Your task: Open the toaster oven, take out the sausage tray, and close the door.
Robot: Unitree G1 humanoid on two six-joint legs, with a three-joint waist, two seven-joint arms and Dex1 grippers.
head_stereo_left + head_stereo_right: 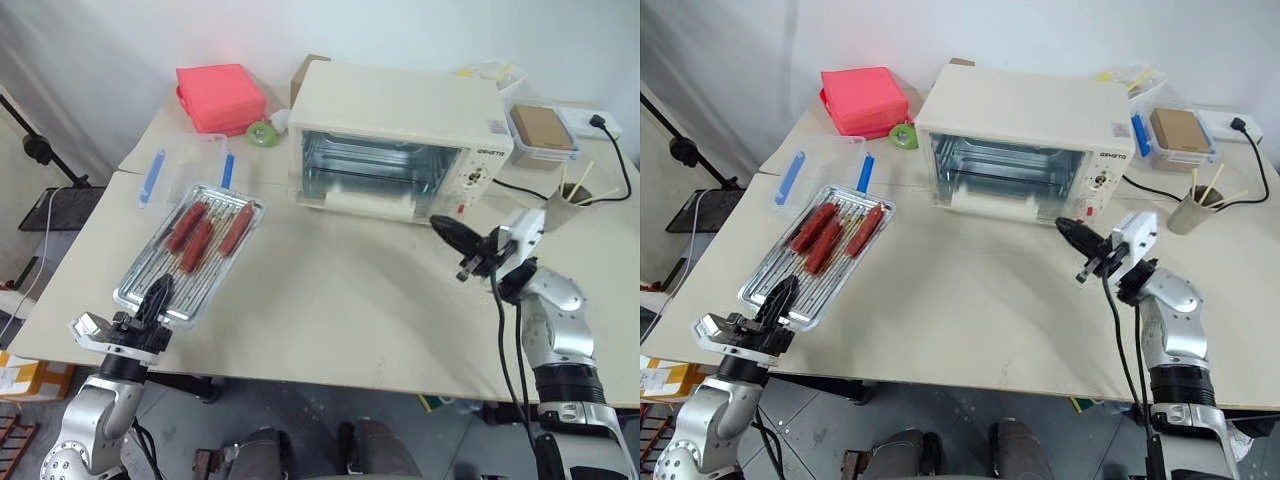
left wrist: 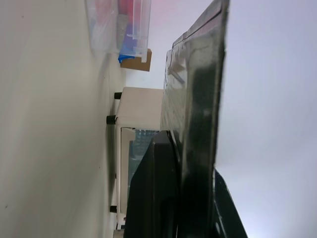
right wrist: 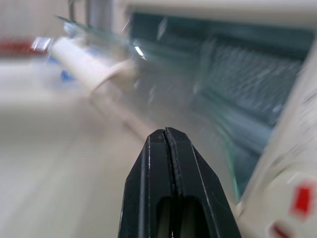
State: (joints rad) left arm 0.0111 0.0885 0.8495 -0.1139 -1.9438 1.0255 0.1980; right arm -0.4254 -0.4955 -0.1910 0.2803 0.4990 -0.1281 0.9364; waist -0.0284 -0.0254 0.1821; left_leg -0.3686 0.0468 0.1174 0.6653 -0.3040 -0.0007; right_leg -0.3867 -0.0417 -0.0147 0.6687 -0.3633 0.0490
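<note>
so the big cream-white boxy toaster oven (image 1: 400,125) sits toward the back of the pale table (image 1: 340,300), and its clear glass door with the long cream bar handle (image 1: 368,203) hangs folded down at the front, leaving the wire rack inside on show. the shallow shiny silver tray with the ribbed base (image 1: 190,255) is out of the oven, held up just above the table off to the robot's left with three red-brown sausages (image 1: 205,232) lined up at its far end. the left gripper (image 1: 158,298) has its black fingers pinched on the near rim of that tray; in its wrist view the metal edge sits right between them. the right gripper (image 1: 450,231) hangs above the table just in front of the oven's control side, near the handle end of the lowered door, its two fingers pressed flat together with nothing in them. behind the tray rests a clear plastic box with blue clips (image 1: 187,165), and further back a pink lidded box (image 1: 220,97). a paper cup with wooden sticks (image 1: 565,207) stands to the right of the oven
</note>
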